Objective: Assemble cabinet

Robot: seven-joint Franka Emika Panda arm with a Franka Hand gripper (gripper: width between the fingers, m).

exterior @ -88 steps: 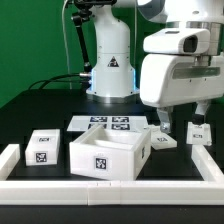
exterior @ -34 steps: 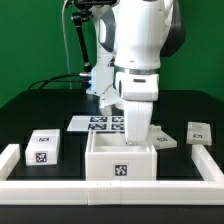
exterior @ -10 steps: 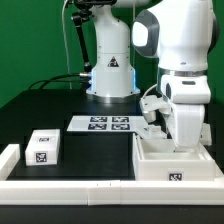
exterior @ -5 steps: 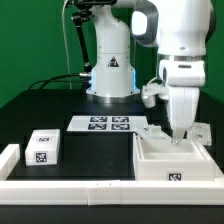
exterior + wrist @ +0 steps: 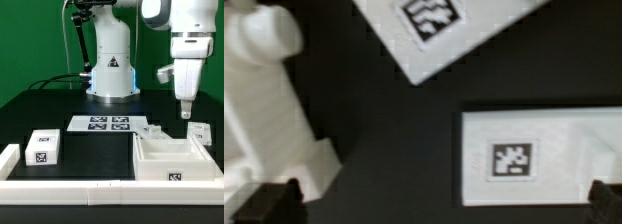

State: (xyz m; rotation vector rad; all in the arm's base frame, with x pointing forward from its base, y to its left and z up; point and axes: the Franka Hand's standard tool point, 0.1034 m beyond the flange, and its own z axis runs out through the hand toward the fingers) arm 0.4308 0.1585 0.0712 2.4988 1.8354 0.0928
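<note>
The cabinet point(image 5: 170, 162) is a white open-topped box with a tag on its front. It sits on the black table in the front corner at the exterior view's right, against the border rail. My gripper point(image 5: 185, 113) hangs behind its back edge, clear of it. In the wrist view the two dark fingertips point(image 5: 269, 200) stand far apart with nothing held between them, so the gripper point(image 5: 436, 200) is open and empty. A tagged white piece point(image 5: 535, 150) lies below it.
A small tagged white block point(image 5: 42, 147) lies at the exterior view's left. Small white pieces lie behind the cabinet point(image 5: 155, 131) and at the far right point(image 5: 200, 132). The marker board point(image 5: 108, 124) lies mid-table. A low white border rail point(image 5: 60, 188) runs along the front. The robot base point(image 5: 110, 60) stands behind.
The cabinet was moved from the middle to the front right corner. Over the last second the gripper has risen out of the cabinet and now hangs behind it, empty.
</note>
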